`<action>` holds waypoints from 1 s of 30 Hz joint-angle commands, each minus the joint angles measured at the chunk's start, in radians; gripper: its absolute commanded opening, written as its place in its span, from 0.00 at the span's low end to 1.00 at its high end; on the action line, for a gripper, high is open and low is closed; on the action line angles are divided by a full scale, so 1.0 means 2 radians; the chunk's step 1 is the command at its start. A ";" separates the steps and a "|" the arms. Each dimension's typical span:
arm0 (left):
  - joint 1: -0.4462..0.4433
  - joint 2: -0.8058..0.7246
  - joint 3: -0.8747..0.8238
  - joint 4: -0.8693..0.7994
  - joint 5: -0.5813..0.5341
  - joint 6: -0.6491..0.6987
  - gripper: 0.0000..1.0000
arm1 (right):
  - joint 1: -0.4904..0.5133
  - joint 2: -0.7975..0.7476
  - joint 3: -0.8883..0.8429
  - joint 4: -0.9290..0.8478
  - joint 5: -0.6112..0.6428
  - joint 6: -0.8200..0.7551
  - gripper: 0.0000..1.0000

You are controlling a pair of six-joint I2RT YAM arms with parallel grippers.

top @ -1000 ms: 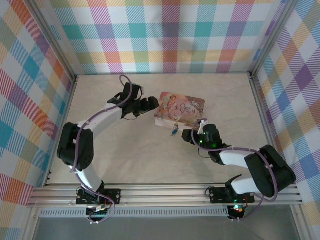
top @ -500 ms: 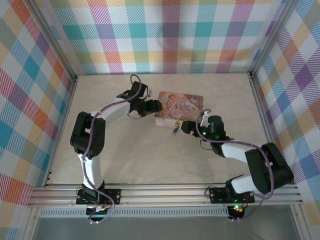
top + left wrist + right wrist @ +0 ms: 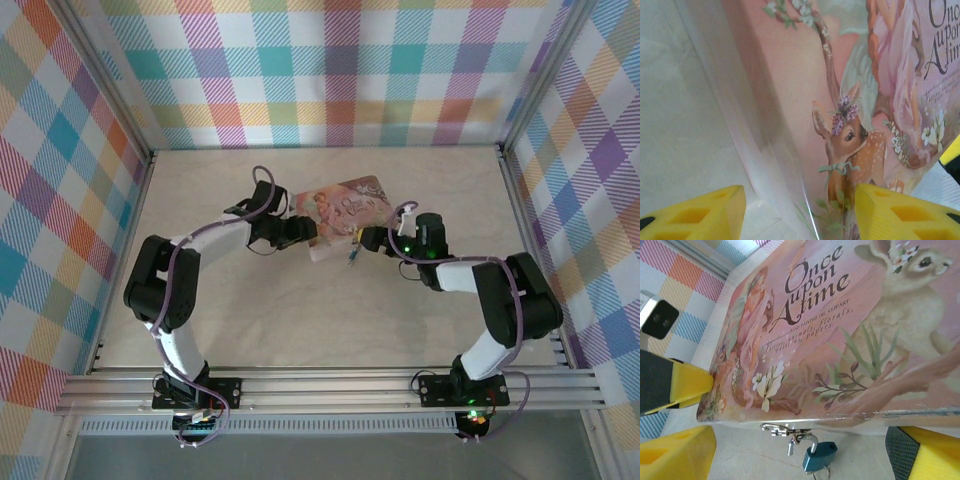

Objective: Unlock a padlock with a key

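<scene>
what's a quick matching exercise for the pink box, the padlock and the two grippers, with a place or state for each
Things:
1 pink box
2 padlock
3 left gripper
4 right gripper

Places or states:
a hangs from the box's clasp
b open, at the box's left end
c lies between both grippers
d open, facing the clasp side

Pairs: 1-c, 2-a, 3-b, 4-d

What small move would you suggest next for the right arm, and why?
Probably ease the right gripper closer to the padlock: its jaws stand open, and the padlock, hooked to the pink box, lies between the fingers, neither touching it.
</scene>
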 commanded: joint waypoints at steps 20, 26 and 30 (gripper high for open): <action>-0.022 -0.074 0.066 -0.070 0.010 -0.009 0.56 | 0.003 -0.028 -0.056 0.087 -0.082 -0.003 0.88; -0.045 -0.007 0.115 -0.053 0.042 -0.030 0.44 | 0.014 0.018 -0.040 0.135 -0.095 0.016 0.86; -0.050 0.025 0.141 -0.061 0.041 -0.028 0.43 | 0.019 0.059 -0.028 0.170 -0.101 0.032 0.84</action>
